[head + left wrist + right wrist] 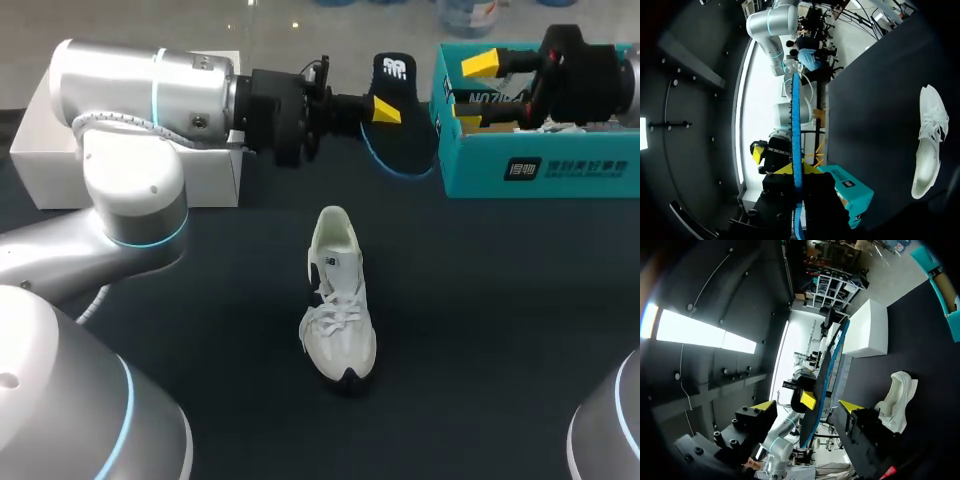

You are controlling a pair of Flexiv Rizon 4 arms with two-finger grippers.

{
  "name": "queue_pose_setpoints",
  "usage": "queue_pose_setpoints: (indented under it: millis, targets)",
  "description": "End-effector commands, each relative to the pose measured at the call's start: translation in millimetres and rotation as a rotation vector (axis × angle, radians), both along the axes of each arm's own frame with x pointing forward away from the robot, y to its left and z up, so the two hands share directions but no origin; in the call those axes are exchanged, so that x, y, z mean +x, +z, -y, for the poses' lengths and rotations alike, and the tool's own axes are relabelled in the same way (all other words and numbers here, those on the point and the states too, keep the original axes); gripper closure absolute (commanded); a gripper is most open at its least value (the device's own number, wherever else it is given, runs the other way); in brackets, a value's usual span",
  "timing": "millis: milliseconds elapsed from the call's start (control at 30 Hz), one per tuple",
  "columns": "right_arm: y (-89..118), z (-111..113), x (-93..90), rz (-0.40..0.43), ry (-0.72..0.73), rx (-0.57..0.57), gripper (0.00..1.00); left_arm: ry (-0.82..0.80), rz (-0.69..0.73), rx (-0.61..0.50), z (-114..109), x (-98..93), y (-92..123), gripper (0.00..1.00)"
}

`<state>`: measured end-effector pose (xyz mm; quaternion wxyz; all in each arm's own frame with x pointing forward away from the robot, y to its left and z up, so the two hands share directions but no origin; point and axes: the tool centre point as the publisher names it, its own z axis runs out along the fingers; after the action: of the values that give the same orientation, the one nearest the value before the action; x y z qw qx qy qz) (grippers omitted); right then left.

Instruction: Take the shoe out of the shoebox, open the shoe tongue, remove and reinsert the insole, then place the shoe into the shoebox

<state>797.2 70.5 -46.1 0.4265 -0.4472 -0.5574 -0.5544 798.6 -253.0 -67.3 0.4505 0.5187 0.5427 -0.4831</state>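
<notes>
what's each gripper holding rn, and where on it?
Left gripper is shut on the insole, pinching it about mid-length. Right gripper is open in mid-air, holding nothing.

This looks like a robotics lab bench. Two silver jointed arms with glowing blue rings, the left arm (135,190) and the right arm (612,425), come in over a dark matte counter (480,330). Staged test pieces sit on it: a white shoe (338,300) mid-counter, a teal shoebox (560,170) at the far right corner, and a white box (35,155) at the far left.
</notes>
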Motion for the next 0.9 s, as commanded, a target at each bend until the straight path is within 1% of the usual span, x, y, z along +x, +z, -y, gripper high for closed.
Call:
queue_pose_setpoints:
  millis: [33,200,367,400,533,900]
  targets:
    - [-16,14,-31.4,-0.041,-0.096,-0.011,0.0,0.003,-0.004,-0.019,-11,-0.4,3,1.0]
    - [-23,21,-42.5,-0.091,-0.116,-0.09,0.0,0.014,-0.004,-0.045,-16,-0.6,9,1.0]
    - [-23,23,-45.4,-0.106,-0.138,-0.129,0.0,0.013,-0.004,-0.06,-18,-0.5,12,1.0]
    - [-22,25,-45.2,-0.085,-0.151,-0.154,0.0,0.003,-0.007,-0.063,-18,-1.0,13,1.0]
    - [-22,25,-45.2,-0.085,-0.151,-0.154,0.0,-0.073,-0.014,-0.048,-18,-6.1,16,1.0]
    - [-22,25,-45.2,-0.085,-0.151,-0.154,0.0,-0.073,-0.014,-0.048,-18,-6.1,16,1.0]
